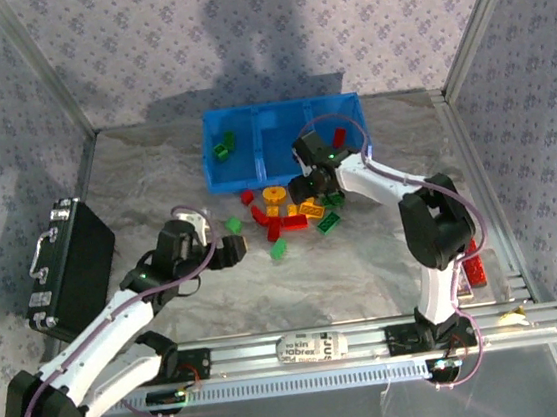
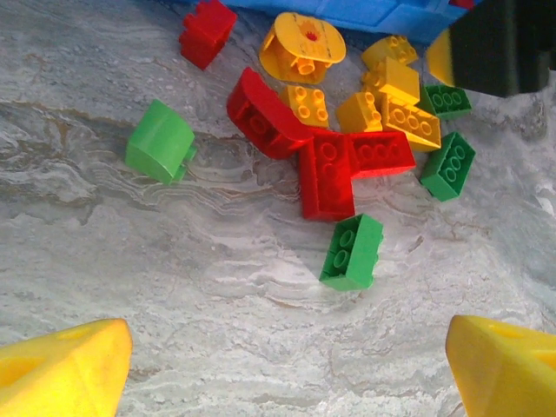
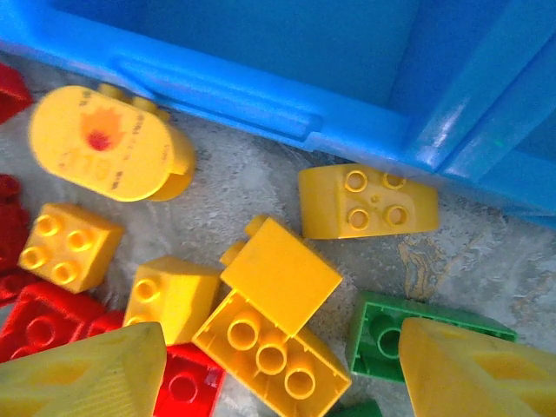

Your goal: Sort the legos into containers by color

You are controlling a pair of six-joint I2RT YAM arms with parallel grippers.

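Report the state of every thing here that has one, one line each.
left gripper, jaws wide open, empty
right gripper, jaws open above yellow bricks, nothing clamped
blue tray, green brick in left compartment, red brick in right
loose legos, mixed colors, unsorted on the table
black case, shut

The legos (image 1: pixel 294 212) are red, green and yellow bricks, loose in one cluster beneath the right claw (image 3: pixel 282 346). One yellow brick (image 3: pixel 261 369), hollow side up, lies between its fingers. The blue tray (image 1: pixel 254 166) sits just beyond the claw, with a green brick (image 1: pixel 222 147) in its left compartment.
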